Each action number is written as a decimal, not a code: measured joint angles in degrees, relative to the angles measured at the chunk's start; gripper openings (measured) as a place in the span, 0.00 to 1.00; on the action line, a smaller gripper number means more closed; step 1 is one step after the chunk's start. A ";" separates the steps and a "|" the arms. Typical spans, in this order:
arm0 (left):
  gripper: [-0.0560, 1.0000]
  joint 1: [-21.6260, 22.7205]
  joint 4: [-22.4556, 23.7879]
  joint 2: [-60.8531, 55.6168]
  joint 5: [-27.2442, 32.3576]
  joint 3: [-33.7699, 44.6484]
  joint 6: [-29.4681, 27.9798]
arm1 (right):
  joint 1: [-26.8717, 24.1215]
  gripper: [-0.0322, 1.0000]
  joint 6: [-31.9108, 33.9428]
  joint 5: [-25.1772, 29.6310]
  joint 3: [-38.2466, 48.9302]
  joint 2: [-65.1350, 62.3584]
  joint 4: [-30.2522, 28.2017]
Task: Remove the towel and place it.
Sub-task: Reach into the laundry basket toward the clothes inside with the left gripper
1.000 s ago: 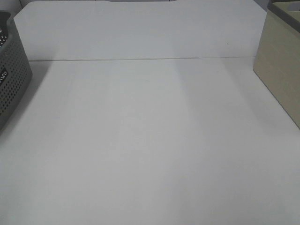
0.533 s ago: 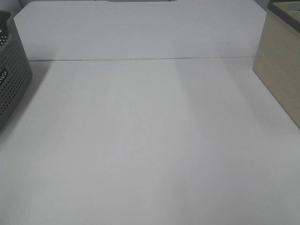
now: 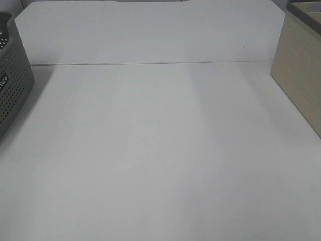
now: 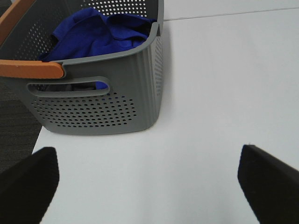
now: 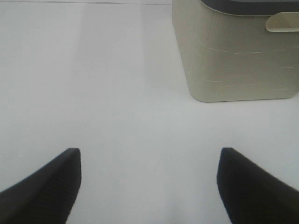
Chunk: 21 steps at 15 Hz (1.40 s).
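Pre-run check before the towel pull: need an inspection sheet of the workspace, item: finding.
Surface: white table, seam across its far part; nothing seen lying between the two containers.
Job's things: crumpled royal-blue plush towel inside the grey perforated plastic basket with an orange handle, at the table's left edge.
Clutter: beige rectangular bin on the right side; contents not visible.
Hands: left hand open, empty, facing the basket; right hand open, empty, facing the bin.
Cables: nothing seen.
Surroundings: dark floor past the table edge beside the basket.
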 joint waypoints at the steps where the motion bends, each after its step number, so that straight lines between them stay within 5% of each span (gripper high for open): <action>1: 0.99 0.00 0.00 0.00 0.00 0.00 0.00 | 0.00 0.78 0.00 0.00 0.00 0.00 0.00; 21: 0.99 0.00 -1.49 0.00 0.00 0.00 0.00 | 0.00 0.78 0.00 0.00 0.00 0.00 0.00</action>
